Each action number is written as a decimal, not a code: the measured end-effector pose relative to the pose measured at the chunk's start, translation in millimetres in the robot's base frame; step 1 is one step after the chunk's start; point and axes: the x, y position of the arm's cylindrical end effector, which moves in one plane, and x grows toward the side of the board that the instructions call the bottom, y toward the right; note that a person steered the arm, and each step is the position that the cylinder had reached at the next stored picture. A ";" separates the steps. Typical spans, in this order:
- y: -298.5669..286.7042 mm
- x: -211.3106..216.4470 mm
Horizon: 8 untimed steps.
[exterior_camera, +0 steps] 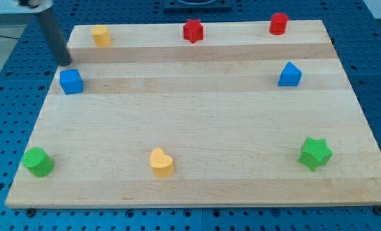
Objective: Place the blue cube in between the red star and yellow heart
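On the view's left side of the wooden board (197,96) you see my tip (66,62), just above the blue cube (70,81); contact I cannot tell. No claw exists, only the rod. At the top edge stands the red star (193,31); near the bottom lies the yellow heart (161,162).

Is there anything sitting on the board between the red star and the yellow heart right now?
No. In the camera view the wood between the red star and the yellow heart is bare. The blue cube sits far to the view's left, beside my tip.
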 end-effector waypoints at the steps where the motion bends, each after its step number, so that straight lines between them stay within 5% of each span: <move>1: -3.4 20.0; 3: 77.0 22.5; 4: 6.5 31.5; 5: 48.5 46.8; 6: 151.5 38.6; 8: 123.1 44.4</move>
